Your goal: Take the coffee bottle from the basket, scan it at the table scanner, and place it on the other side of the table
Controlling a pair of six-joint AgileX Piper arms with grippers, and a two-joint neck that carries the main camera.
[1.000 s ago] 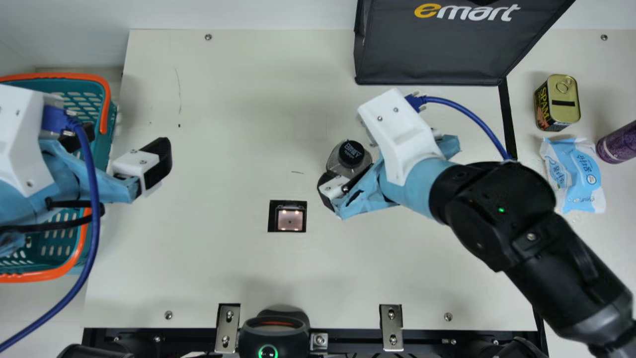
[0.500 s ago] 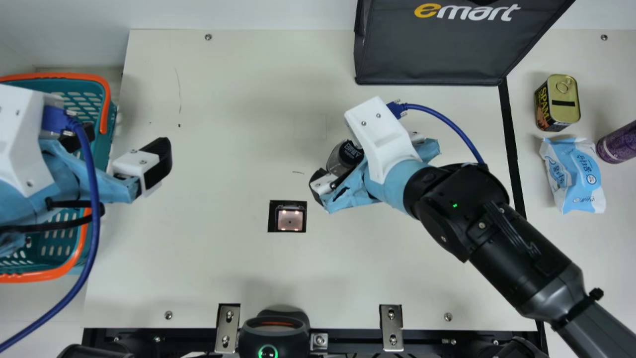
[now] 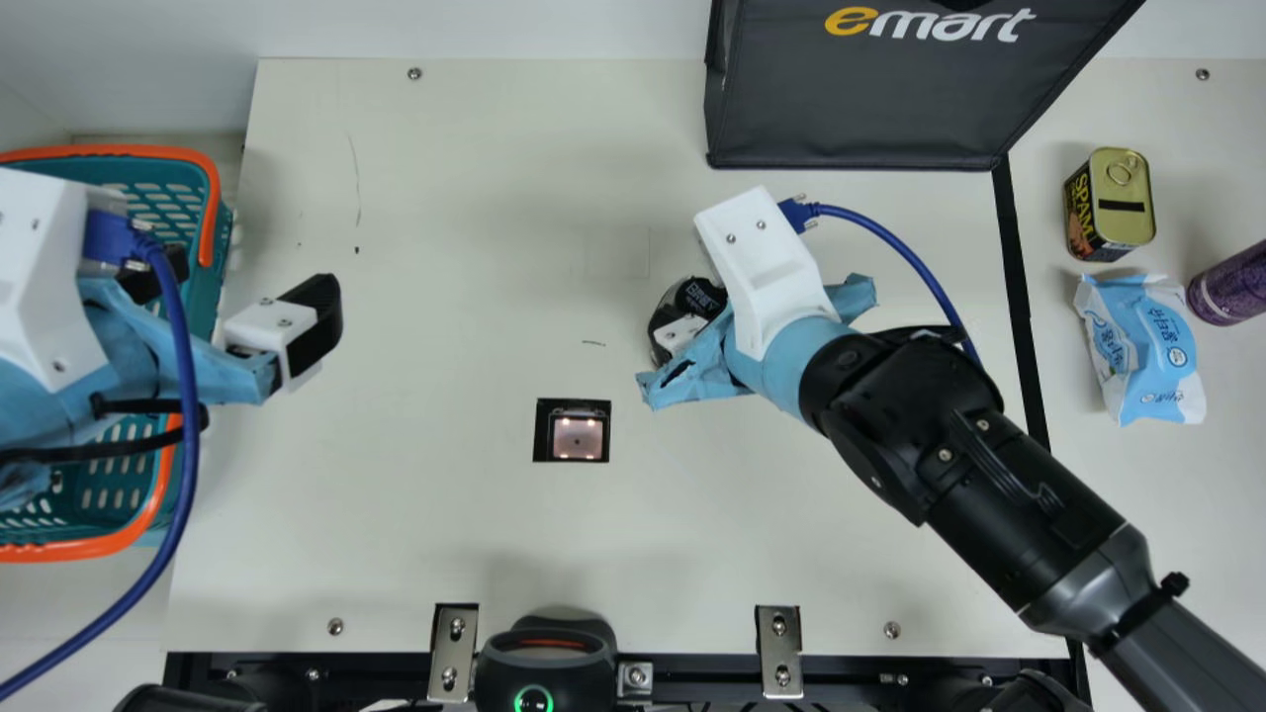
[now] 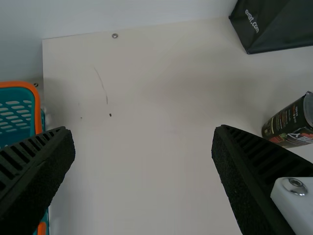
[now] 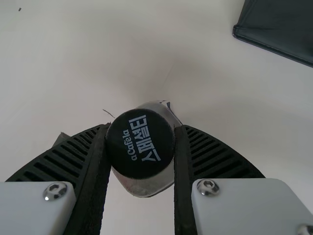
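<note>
Coffee bottle [image 3: 699, 295] is about upright, just below the right hand [image 5: 141, 139], which grips its cap [image 5: 142, 161] from 2 sides. The table scanner [image 3: 578, 437] lies near, leftward of this hand and closer to the robot. The left hand [image 4: 143, 131], wide open near the basket [image 3: 210, 188], is farther. Well to the right hand's right, 1 can [image 3: 1125, 198] and 1 packet [image 3: 1142, 346] may narrow the placing space.

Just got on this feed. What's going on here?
The right gripper is closed on the black cap of the coffee bottle, which is upright beyond and right of the table scanner in the main view, not over it. The left gripper is open and empty, near the basket.
</note>
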